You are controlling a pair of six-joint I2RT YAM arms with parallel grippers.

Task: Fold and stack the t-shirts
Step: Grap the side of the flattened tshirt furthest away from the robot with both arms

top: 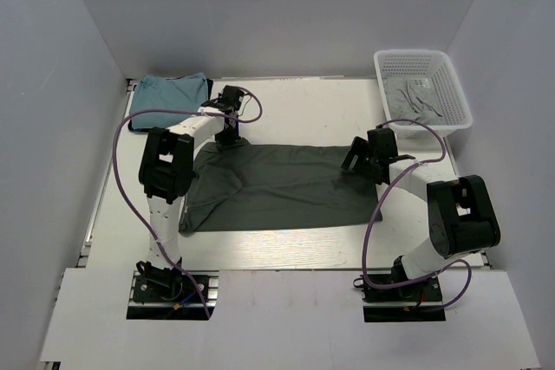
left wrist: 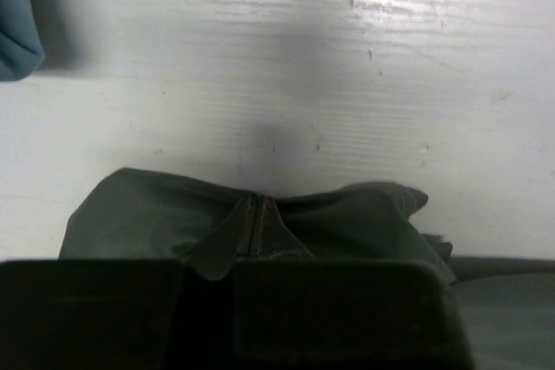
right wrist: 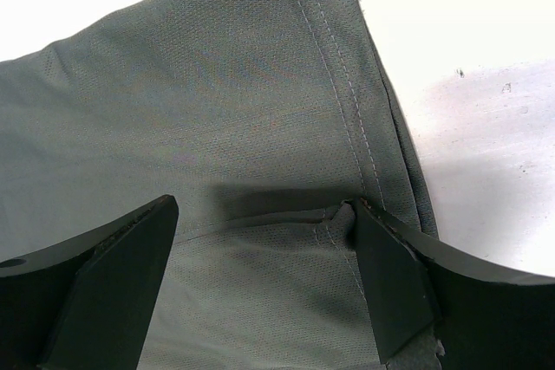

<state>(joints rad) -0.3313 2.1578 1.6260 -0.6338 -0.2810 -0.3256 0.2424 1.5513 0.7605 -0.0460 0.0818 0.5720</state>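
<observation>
Folding looks barely half done: the dark tee [top: 277, 188] lies rumpled mid-frame on the table [top: 303, 106], folded in half lengthwise. The basket [top: 382, 65], upper right, holds grey tees [top: 412, 97] awaiting their turn. One teal tee [top: 173, 93], apparently folded, sits upper left. The left gripper [top: 229, 134] pinches a ridge of the dark tee's upper-left edge. The right gripper [right wrist: 264, 223] hovers at its right hem, jaws spread wide. No brand, label or writing is readable.

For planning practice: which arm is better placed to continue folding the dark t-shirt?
Left: the left claw pinches the dark t-shirt, bunching its edge; the right claw stands open over the hem.
</observation>
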